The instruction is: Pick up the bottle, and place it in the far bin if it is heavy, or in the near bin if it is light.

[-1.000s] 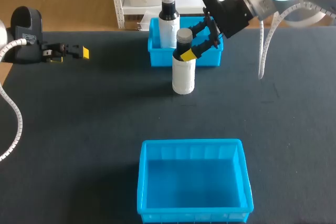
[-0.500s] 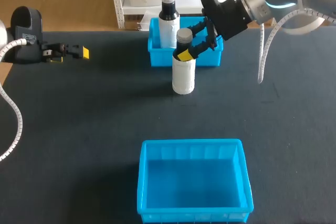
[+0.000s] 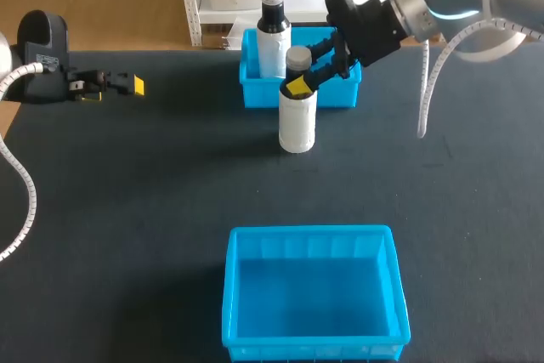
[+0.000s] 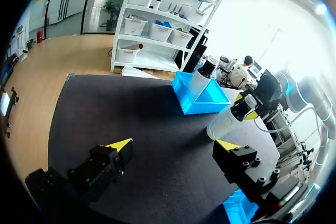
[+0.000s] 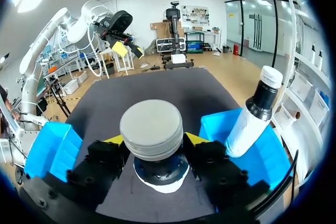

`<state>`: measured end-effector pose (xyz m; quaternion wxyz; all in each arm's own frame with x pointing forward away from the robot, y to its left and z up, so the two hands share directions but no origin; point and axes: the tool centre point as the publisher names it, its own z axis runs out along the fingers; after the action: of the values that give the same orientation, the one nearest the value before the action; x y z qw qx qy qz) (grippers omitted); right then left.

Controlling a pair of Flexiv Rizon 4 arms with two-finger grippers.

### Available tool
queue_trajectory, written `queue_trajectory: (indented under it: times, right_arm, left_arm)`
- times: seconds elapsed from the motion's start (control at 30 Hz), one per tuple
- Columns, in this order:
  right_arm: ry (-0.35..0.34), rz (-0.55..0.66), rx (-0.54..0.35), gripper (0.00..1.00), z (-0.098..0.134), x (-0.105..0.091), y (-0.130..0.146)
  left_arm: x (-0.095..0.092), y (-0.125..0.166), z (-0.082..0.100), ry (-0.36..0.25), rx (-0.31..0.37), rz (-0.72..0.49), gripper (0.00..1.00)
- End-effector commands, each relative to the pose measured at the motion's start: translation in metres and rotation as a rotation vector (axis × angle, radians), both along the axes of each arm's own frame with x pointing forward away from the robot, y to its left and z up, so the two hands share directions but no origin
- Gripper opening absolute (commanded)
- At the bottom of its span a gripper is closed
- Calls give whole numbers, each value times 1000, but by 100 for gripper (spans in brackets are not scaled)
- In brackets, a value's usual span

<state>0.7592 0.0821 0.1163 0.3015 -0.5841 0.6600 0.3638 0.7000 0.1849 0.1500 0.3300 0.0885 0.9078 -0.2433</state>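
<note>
gripping bottle (image 3: 297,125) neck | right gripper (image 3: 299,82) | standing just beside far bin (image 3: 338,95)

No lettering is legible anywhere; the bottle (image 3: 297,121) seems blank, perhaps just too small to tell.

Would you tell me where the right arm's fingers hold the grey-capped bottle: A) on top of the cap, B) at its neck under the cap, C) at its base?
B: the fingers press the grey-capped bottle at its neck from both sides, just beneath the cap.
</note>
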Motion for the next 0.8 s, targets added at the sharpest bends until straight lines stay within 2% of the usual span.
queue_trajectory:
  times: [0.03, 0.13, 0.3, 0.43, 0.47, 0.6, 0.8]
  right_arm:
    - [-5, -4, -2, 58, 1, -4, -1]
    - [-6, 1, -3, 50, 1, -4, 0]
    - [-8, 4, -3, 44, 1, -4, 0]
    - [-10, 2, -1, 30, 2, -4, 0]
    - [-11, 2, -1, 27, 2, -4, 0]
    - [-17, -1, 0, 0, 5, -5, -3]
    - [-31, -4, -3, 0, 12, -7, -7]
  left_arm:
    - [0, 0, 0, 0, 0, 0, 100]
    - [0, 0, 0, 0, 0, 0, 100]
    - [0, 0, 0, 0, 0, 0, 100]
    - [0, 0, 0, 0, 0, 0, 100]
    - [0, 0, 0, 0, 0, 0, 100]
    - [0, 0, 0, 0, 0, 0, 100]
    - [0, 0, 0, 0, 0, 0, 100]
